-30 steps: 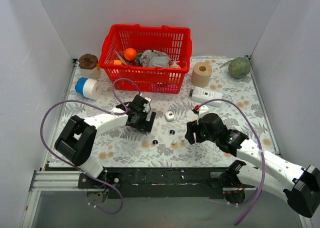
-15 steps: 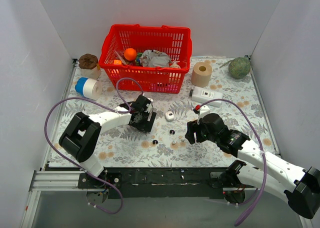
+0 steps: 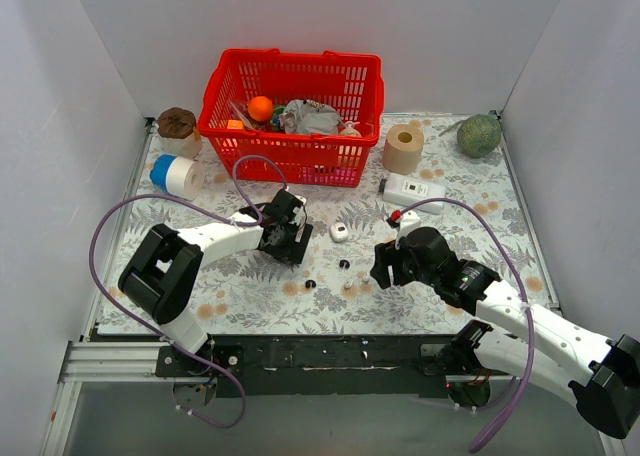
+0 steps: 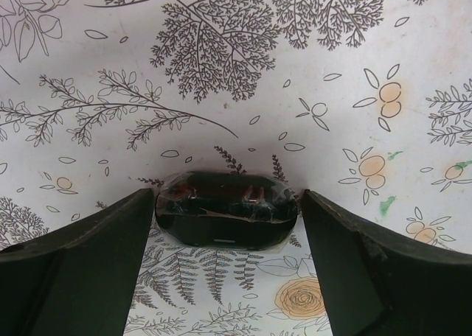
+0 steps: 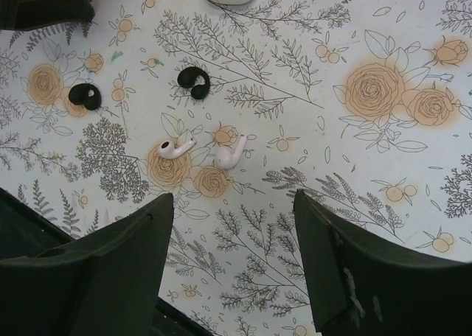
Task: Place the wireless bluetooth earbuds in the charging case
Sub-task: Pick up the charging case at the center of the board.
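Robot lab cell: white walls (image 3: 60,96), aluminium frame rail (image 3: 110,361) (floral tablecloth (image 3: 470,201)).

You're looking at a left arm (image 3: 215,241) and a right arm (image 3: 530,326) that are both wearing glossy white shells, with chunky black housings breaking them up at the joints. A thin purple cable (image 3: 92,256) is looping off the left arm, and a second purple cable (image 3: 512,271) is arching along the right one. A small red spot (image 3: 393,216) is showing by the right wrist. A black base rail (image 3: 330,354) is carrying both. Up close, you're seeing the left fingers (image 4: 81,270) as matte black wedges; the right fingers (image 5: 369,270) are showing pale scuffs.
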`<act>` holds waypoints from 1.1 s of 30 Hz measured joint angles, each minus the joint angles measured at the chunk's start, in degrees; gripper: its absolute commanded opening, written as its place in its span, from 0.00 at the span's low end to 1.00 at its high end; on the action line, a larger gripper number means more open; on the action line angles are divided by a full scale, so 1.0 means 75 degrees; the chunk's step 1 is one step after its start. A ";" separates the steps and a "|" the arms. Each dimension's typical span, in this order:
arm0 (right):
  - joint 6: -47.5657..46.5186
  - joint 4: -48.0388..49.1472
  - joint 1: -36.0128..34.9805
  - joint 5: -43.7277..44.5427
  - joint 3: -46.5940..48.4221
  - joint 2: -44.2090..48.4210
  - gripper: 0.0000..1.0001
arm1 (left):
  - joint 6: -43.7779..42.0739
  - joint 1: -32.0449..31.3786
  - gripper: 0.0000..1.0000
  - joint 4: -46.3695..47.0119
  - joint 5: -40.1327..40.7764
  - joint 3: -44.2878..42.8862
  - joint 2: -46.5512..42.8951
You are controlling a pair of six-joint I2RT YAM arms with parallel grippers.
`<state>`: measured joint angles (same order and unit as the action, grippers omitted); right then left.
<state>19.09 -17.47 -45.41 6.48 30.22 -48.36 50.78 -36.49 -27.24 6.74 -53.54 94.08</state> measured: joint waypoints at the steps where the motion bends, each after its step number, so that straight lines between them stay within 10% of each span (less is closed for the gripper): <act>1: 0.0000 -0.0009 0.0000 0.0000 0.0000 0.0000 0.74 | 0.0000 0.0000 0.81 -0.0003 0.0000 0.0000 0.0000; 22: 0.0006 -0.0318 0.0000 -0.0090 0.0376 -0.0105 0.74 | 0.0391 -0.0108 0.30 0.0137 -0.0219 0.0507 -0.1370; 33: -0.0055 -0.0466 0.0000 -0.0702 0.2667 -0.1005 0.81 | 0.0676 -0.0533 0.22 0.4913 -0.1614 0.3421 -0.5423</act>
<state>18.68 -20.97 -45.41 1.21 50.22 -55.90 55.86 -40.49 9.61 -5.37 -27.88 53.41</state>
